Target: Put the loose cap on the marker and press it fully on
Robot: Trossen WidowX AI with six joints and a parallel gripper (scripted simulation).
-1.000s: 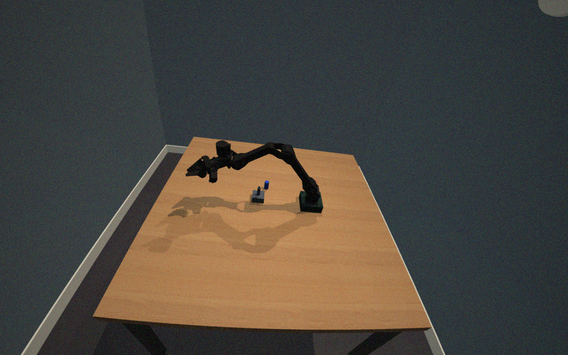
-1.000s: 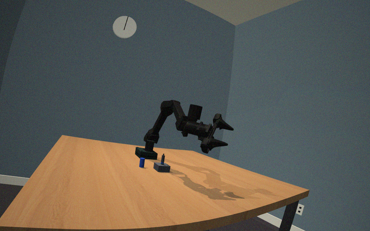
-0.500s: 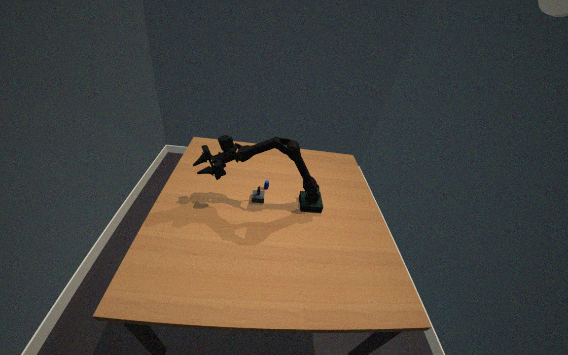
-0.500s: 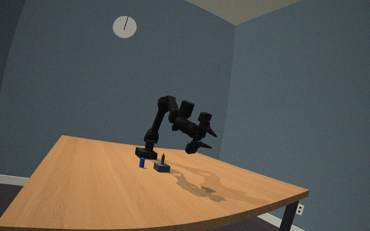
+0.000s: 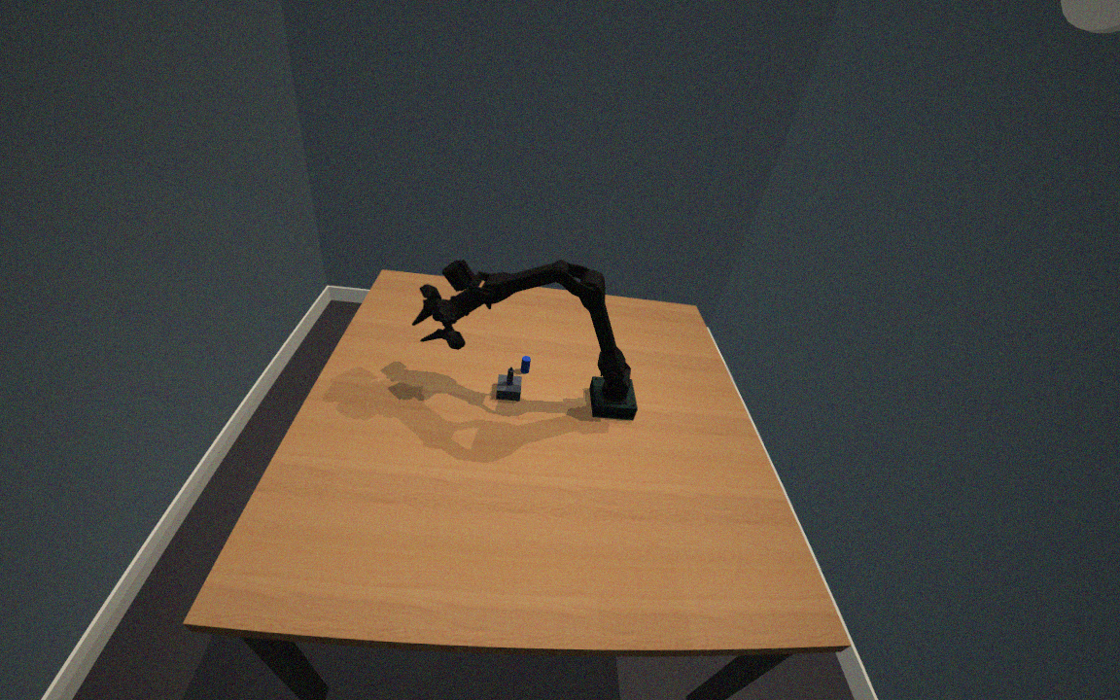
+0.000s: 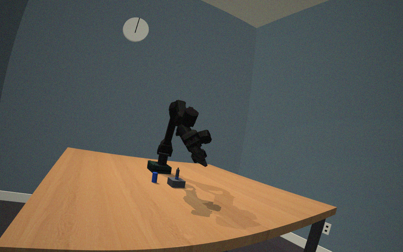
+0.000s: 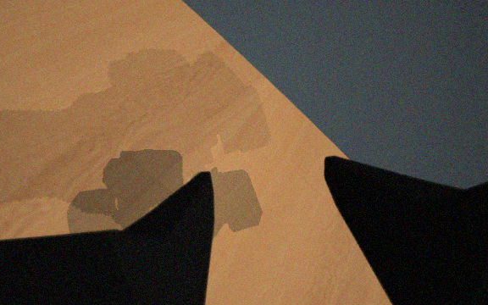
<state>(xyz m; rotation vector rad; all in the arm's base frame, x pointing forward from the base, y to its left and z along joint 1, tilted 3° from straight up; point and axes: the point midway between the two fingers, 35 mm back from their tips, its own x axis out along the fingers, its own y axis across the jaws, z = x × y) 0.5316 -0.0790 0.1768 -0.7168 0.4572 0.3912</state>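
Observation:
A blue cap (image 5: 526, 365) (image 6: 154, 177) stands upright on the table, beside the grey holder block (image 5: 507, 394) (image 6: 176, 183). The dark marker (image 5: 509, 376) (image 6: 177, 174) stands upright in the block, with its narrow tip up and bare. My gripper (image 5: 418, 332) (image 7: 268, 174) is part-way open with nothing between its fingers. It hangs well above the table, beyond the block on the side away from the arm's base, and points slanting down. In the exterior view the fingers overlap. The wrist view shows neither cap, marker nor block.
The arm's dark base (image 5: 612, 399) (image 6: 159, 167) stands on the wooden table (image 5: 503, 540) (image 6: 87, 203), on the other side of the block from the gripper. The arm arches high over the block side of the table. A table edge crosses the wrist view.

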